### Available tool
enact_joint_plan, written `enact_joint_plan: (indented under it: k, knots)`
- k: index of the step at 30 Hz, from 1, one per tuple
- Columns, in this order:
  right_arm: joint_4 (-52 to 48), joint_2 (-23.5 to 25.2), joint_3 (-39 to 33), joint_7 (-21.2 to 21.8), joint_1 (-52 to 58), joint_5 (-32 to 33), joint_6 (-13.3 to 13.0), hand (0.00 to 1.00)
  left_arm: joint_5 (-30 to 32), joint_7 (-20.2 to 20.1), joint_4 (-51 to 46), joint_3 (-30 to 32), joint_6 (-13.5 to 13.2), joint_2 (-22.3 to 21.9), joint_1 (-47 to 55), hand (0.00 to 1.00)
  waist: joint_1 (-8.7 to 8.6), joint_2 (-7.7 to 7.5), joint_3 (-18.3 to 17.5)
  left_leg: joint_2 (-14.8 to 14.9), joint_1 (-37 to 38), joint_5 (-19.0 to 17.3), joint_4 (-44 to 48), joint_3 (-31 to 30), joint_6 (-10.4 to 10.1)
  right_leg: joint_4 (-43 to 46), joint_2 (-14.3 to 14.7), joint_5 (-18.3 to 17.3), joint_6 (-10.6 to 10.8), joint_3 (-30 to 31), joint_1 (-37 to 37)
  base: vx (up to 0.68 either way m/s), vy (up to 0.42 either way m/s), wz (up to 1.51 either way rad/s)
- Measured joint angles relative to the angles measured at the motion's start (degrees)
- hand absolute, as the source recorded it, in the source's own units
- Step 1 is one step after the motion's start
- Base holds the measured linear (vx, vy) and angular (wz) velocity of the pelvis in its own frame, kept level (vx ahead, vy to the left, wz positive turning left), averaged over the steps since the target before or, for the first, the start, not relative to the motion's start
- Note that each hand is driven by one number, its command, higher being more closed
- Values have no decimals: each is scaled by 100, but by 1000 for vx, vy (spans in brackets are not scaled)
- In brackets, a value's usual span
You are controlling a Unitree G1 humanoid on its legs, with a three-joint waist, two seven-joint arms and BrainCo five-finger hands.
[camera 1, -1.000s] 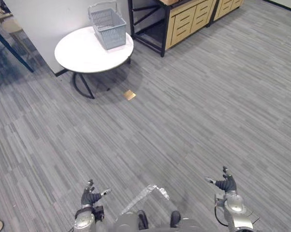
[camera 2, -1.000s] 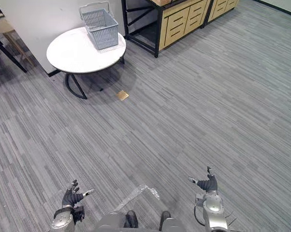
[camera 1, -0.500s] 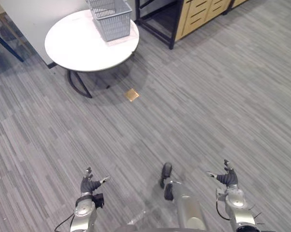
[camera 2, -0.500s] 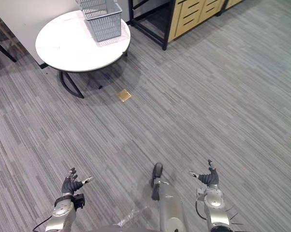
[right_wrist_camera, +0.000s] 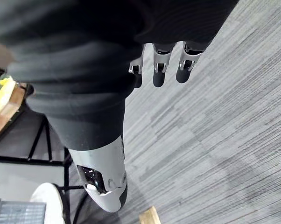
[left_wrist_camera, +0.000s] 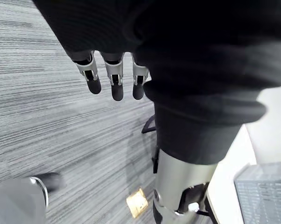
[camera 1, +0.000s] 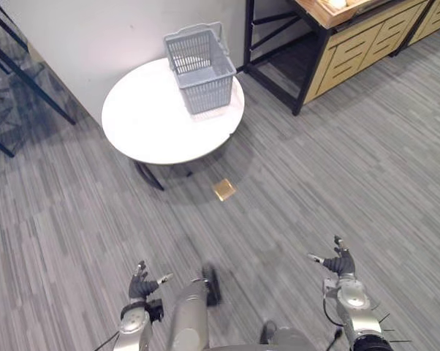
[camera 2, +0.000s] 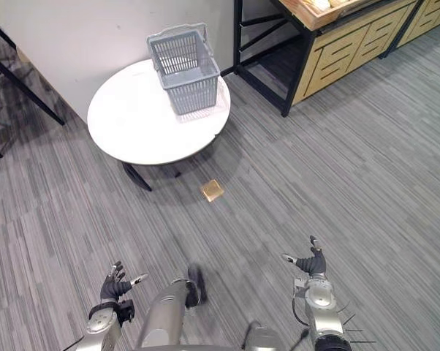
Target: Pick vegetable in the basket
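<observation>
Wide grey floor (camera 1: 337,183) ahead, and across it the round white tabletop (camera 1: 150,121) stands by the wall, well apart from both hands. To its right is a wooden drawer unit (camera 1: 351,58) in a black frame; pale pieces lie on its top (camera 1: 335,4), too small to name as a vegetable. On the far right part of the tabletop sits the grey basket (camera 1: 202,69), its long axis running away from the robot, and nothing can be made out inside it.

Left hand (camera 1: 142,287) hangs low with its fingers (left_wrist_camera: 113,77) loosely straight and nothing in them. Right hand (camera 1: 340,263) is the same, fingers (right_wrist_camera: 159,65) relaxed and bare. The basket lies ahead and a little left of centre, so the left hand looks the nearer. A small tan square (camera 1: 224,189) lies on the floor just before the table.
</observation>
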Motion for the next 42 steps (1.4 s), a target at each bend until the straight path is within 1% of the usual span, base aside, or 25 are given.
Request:
enact_joint_plan:
  k: [2,4,6,7,8,9,11,13,15,16,17,18,21,22,23,24,26,28,29,30,31,32,35,39,42]
  knots:
    - [26,58,3,16,20,-54,47,0,6,3,-8,74,0,-24,-99,0,-32,-234,-123,-258,-273,-364,580,6,569,168,-369,99,30,50,-90,714,275,-1]
    - [26,80,-18,19,-2,-71,56,0,9,-3,34,71,5,-148,-146,0,4,-322,-146,-279,-278,-1045,1352,139,750,1224,-629,201,224,413,-312,731,291,-2]
    - [21,151,21,28,-40,-117,52,0,9,-5,96,59,26,-175,-125,0,-19,-369,-144,-376,183,-1388,1325,238,800,3027,-949,637,608,704,-940,536,203,-11]
    - [26,207,119,39,-40,-167,58,0,7,-3,89,48,25,-149,-141,0,-97,-393,-137,-500,770,-1618,1115,213,821,4838,-1141,611,533,822,-1575,562,156,11]
    - [26,226,179,43,-37,-182,58,0,5,-2,91,39,24,-122,-137,0,-133,-393,-136,-541,1020,-1679,998,191,821,5314,-1168,489,404,812,-1775,635,119,8]
    - [23,227,331,45,-26,-221,53,0,3,4,89,30,18,-82,-116,0,-162,-371,-140,-554,1556,-1772,665,169,762,5753,-1105,303,108,773,-2133,485,40,-5]
    - [-33,242,463,45,18,-282,41,0,3,8,78,1,-1,6,-126,0,-175,-345,-167,-556,2193,-1828,133,81,676,5575,-878,67,-43,531,-2721,463,5,11]
    - [-58,233,468,46,87,-282,32,0,2,4,105,2,-2,38,-216,0,-327,-326,-155,-521,2548,-1834,-115,-186,639,4616,-516,-126,-138,475,-3157,415,-92,70]
    - [-33,190,444,43,255,-279,51,0,7,6,252,-32,-5,15,-318,0,-540,-292,-143,-424,2849,-1850,-342,-596,563,2676,-92,104,-9,810,-3407,533,-211,117]
    - [-32,192,434,42,367,-279,54,0,16,11,325,-42,-4,12,-328,0,-608,-351,-163,-412,3057,-1904,-472,-721,336,1353,-28,695,109,1004,-3379,709,-343,124]
    - [-18,188,418,39,519,-279,69,0,96,16,423,-76,0,7,-294,0,-621,-426,-178,-437,3350,-2118,-576,-950,-18,753,-66,1866,144,1176,-3281,622,-318,98]
    - [0,186,377,44,567,-279,87,0,137,10,475,-112,6,-9,-276,0,-613,-390,-197,-372,3436,-2167,-564,-1038,-72,840,-31,2148,-62,1195,-3234,519,-282,64]
    - [-46,240,169,56,545,-275,97,0,236,-11,530,-191,3,-52,-238,0,-603,-161,-248,-20,3173,-2054,257,-1240,-270,1573,140,1388,-345,941,-3268,399,-222,48]
    - [-232,299,51,122,707,-262,131,0,251,-9,505,-105,4,-173,-283,0,-600,-122,-234,252,2646,-1717,1842,-1238,-666,1691,179,1106,-500,681,-2873,527,-304,78]
    - [-355,304,57,135,742,-258,143,0,251,-10,467,-73,3,-231,-261,0,-581,-100,-241,386,2395,-1518,2443,-1210,-775,1661,227,1046,-569,638,-2699,504,-260,47]
    - [-551,334,69,144,845,-226,136,0,251,-16,392,-63,2,-310,-215,0,-433,-85,-246,700,2027,-1501,3455,-981,-748,1581,342,924,-666,613,-2369,312,-121,-6]
    - [-712,419,42,133,821,-110,115,0,251,-16,390,-75,7,-349,-201,0,-325,-101,-261,947,1576,-1665,3905,-540,-472,1279,406,815,-722,615,-1941,345,-80,-10]
    - [-712,483,-41,123,778,-42,85,0,251,-16,368,-80,7,-360,-183,0,-279,-112,-306,964,1299,-1817,3103,-180,-223,932,395,865,-647,628,-1621,350,-14,-4]
    - [-710,494,-64,120,720,-41,85,0,250,-16,369,-78,8,-359,-182,0,-272,-85,-316,950,1264,-1821,2691,-125,-216,894,390,890,-607,631,-1573,308,78,-11]
    - [-709,517,-135,109,676,-47,86,0,251,-18,375,-82,13,-362,-168,0,-270,-30,-340,849,1256,-1761,1675,-123,-247,863,368,885,-567,645,-1507,289,142,-11]
    - [-715,503,-190,76,629,-52,87,0,252,-17,383,-89,16,-364,-166,0,-276,31,-366,689,1316,-1275,539,-177,-320,868,332,830,-426,667,-1491,280,168,-13]
    - [-709,491,-196,42,606,-55,91,0,255,-19,422,-91,17,-344,-159,0,-267,17,-354,582,1355,-875,346,-236,-302,870,295,793,-347,707,-1464,278,162,-2]
    - [-1416,425,-163,-4,585,-268,136,0,357,-21,488,-202,20,-214,-230,0,-290,-129,-407,35,1610,-716,-130,-198,-201,520,-115,857,-67,807,-1298,239,155,19]
    - [-2008,173,96,-116,115,-1138,72,0,544,-27,536,-207,8,-63,-98,0,-241,-126,-417,-153,1986,-650,-581,-146,-103,362,-231,903,-1,866,-1096,99,63,-3]
    - [-2102,-320,486,-282,-461,-2088,35,0,682,-99,629,-277,-6,16,-95,0,-143,-140,-449,-250,2133,-372,-1107,-155,-110,352,-222,907,2,885,-1178,-10,-13,0]
